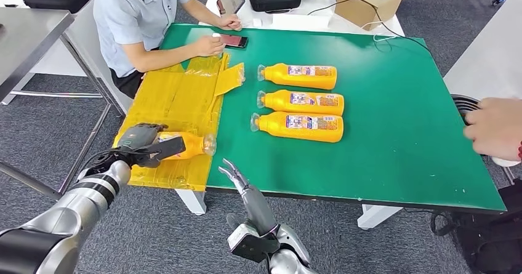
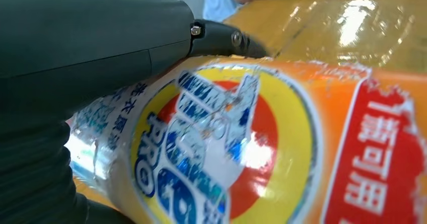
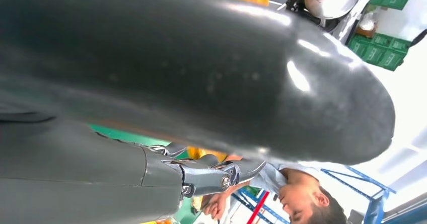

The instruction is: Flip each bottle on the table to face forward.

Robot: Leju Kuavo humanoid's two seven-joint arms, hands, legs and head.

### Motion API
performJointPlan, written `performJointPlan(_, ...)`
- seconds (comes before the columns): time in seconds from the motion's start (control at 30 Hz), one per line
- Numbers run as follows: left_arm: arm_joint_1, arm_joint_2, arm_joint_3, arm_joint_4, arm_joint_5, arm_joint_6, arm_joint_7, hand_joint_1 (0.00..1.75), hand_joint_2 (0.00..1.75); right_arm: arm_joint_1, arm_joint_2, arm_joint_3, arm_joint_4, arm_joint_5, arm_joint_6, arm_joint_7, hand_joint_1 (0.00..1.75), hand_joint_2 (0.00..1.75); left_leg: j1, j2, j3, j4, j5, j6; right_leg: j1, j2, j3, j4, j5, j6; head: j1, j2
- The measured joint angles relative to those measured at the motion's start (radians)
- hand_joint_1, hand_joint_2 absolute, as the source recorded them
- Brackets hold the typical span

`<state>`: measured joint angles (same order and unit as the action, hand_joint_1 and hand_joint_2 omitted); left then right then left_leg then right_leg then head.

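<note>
My left hand [image 1: 146,145] grips an orange bottle [image 1: 192,145] lying over the yellow flattened box [image 1: 178,98] at the table's near left; its clear cap points right. Up close in the left wrist view the bottle [image 2: 282,148] shows a blue, yellow and red front label, with my thumb [image 2: 90,38] pressed along it. Three more orange bottles lie in a column on the green table [image 1: 400,132], caps pointing left: the far one [image 1: 301,76], the middle one [image 1: 305,101] and the near one [image 1: 301,126]. My right hand [image 1: 237,177] hovers at the table's near edge, fingers apart, holding nothing.
A person [image 1: 138,15] sits at the far left corner with hands by a phone [image 1: 234,40]. Another person's hand [image 1: 495,128] reaches in at the right edge. A cardboard box [image 1: 369,0] and black cases stand behind the table.
</note>
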<state>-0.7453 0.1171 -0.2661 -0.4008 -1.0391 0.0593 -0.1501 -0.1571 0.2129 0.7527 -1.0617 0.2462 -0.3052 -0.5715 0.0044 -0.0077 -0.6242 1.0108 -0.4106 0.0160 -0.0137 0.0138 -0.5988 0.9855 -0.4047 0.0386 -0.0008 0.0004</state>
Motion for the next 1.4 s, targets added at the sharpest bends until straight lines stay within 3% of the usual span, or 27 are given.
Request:
performJointPlan(0.2, -0.006, 0.005, -0.012, 0.006, 0.017, -0.030, -0.037, 0.00, 1.75, 0.000, 0.002, 0.000, 0.014, -0.009, 0.002, -0.007, 0.00, 0.00, 0.000, 0.000, 0.002, 0.000, 0.000, 0.000, 0.000, 0.000, 0.002, 0.000, 0.000, 0.000, 0.000, 0.000)
performJointPlan(0.4, 0.030, 0.004, 0.047, -0.011, 0.257, -0.194, -0.322, 0.00, 1.75, -0.002, 0.012, 0.005, 0.035, -0.026, 0.019, -0.016, 0.00, 0.00, 0.000, -0.004, 0.002, 0.000, 0.000, 0.000, -0.001, -0.002, 0.004, 0.000, -0.002, 0.000, 0.000, 0.000)
performJointPlan(0.6, 0.055, 0.003, 0.079, -0.032, 0.317, -0.235, -0.389, 0.00, 1.75, -0.008, 0.017, 0.007, 0.052, -0.032, 0.027, -0.022, 0.00, 0.00, 0.000, -0.008, 0.003, 0.000, 0.000, 0.000, -0.002, -0.006, 0.006, 0.000, -0.004, 0.001, 0.000, 0.000)
performJointPlan(0.8, 0.143, -0.035, 0.118, -0.137, 0.581, -0.310, -0.497, 0.00, 1.75, -0.013, 0.023, 0.010, 0.070, -0.031, 0.038, -0.027, 0.00, 0.00, -0.001, -0.008, 0.002, 0.000, 0.000, 0.000, -0.002, -0.006, 0.005, 0.000, -0.004, 0.001, 0.001, 0.000)
performJointPlan(0.93, 0.224, -0.087, 0.145, -0.277, 0.762, -0.315, -0.517, 0.00, 1.75, -0.021, 0.026, 0.014, 0.084, -0.022, 0.037, -0.031, 0.00, 0.00, -0.001, -0.008, -0.001, 0.001, 0.000, 0.000, -0.002, -0.006, 0.001, 0.000, -0.003, 0.002, 0.001, 0.000)
performJointPlan(1.13, 0.321, -0.146, 0.149, -0.561, 0.898, -0.190, -0.538, 0.00, 1.75, -0.025, 0.028, 0.016, 0.100, -0.017, 0.027, -0.032, 0.00, 0.00, -0.001, -0.008, -0.003, 0.001, 0.000, 0.000, -0.002, -0.006, -0.001, 0.000, -0.003, 0.002, 0.000, 0.000)
performJointPlan(1.3, 0.390, -0.208, 0.153, -0.804, 1.195, -0.222, -0.430, 0.00, 1.75, -0.025, 0.027, 0.016, 0.108, -0.002, -0.006, -0.043, 0.00, 0.00, 0.000, -0.008, -0.005, 0.001, 0.000, 0.000, -0.002, -0.006, -0.003, 0.000, -0.004, 0.002, 0.000, 0.000)
performJointPlan(1.4, 0.432, -0.239, 0.150, -0.912, 1.288, -0.232, -0.405, 0.00, 1.75, -0.018, 0.021, 0.012, 0.104, -0.005, -0.045, -0.069, 0.00, 0.00, -0.001, -0.007, -0.006, 0.001, -0.001, 0.000, -0.002, -0.006, -0.003, 0.000, -0.004, 0.002, 0.000, 0.000)
